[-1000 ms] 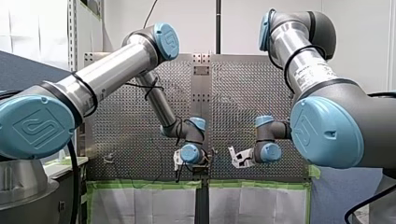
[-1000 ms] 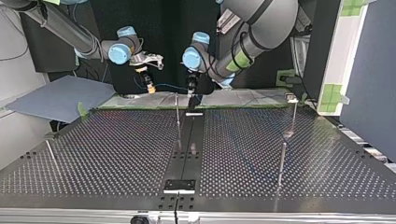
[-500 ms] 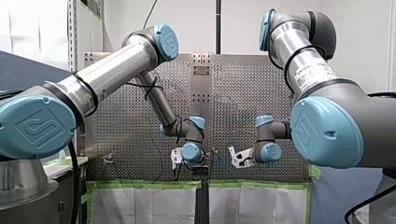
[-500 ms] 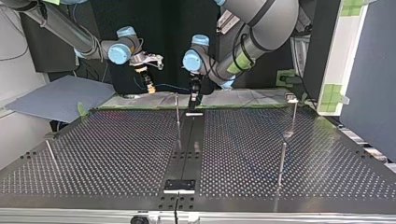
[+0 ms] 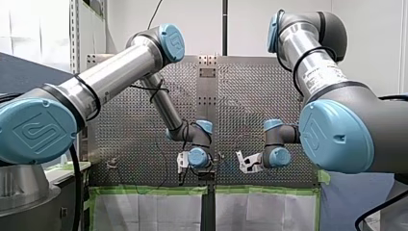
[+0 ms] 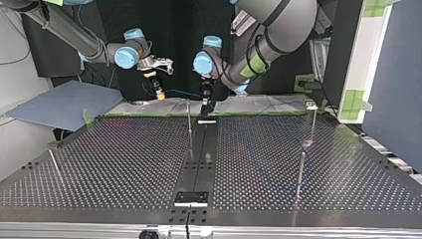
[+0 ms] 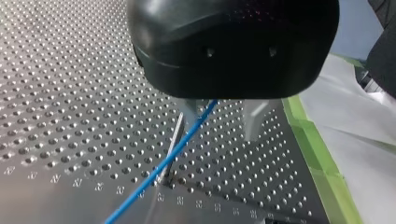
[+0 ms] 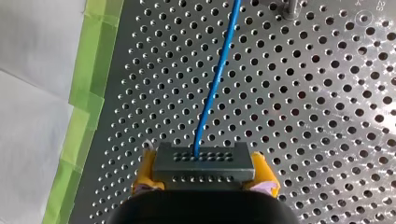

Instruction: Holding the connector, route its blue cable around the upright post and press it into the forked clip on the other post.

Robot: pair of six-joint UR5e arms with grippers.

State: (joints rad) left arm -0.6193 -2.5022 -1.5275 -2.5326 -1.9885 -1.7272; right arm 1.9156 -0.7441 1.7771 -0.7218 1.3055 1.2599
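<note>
Blue, smooth and thin, the cable (image 8: 217, 79) leaves the top face of a dark grey, block-shaped connector (image 8: 204, 163) dotted with 2 rows of small holes. My right gripper (image 8: 204, 171) is clamped on that block, with 1 yellow pad (image 8: 145, 173) on each side. From there the cable runs almost straight over the matte metal perforated table (image 8: 327, 102) toward the slim, shiny upright post (image 6: 189, 122). In the top view the connector hangs to the left of that post.

My left gripper (image 7: 222, 116) is a rounded black housing with 2 flat metal fingers (image 7: 254, 119), and it hangs just above and right of the post in the top view. Its fingers stand apart. The cable passes close against 1 of them and crosses in front of the post; whether it touches the post I cannot tell. A strip of green tape (image 8: 88, 93) edges the table on the connector's side of the post.

Against the pictures from 0.5 s before, little differs: my left wrist has nudged slightly toward the post, and the connector stays in the same grip
</note>
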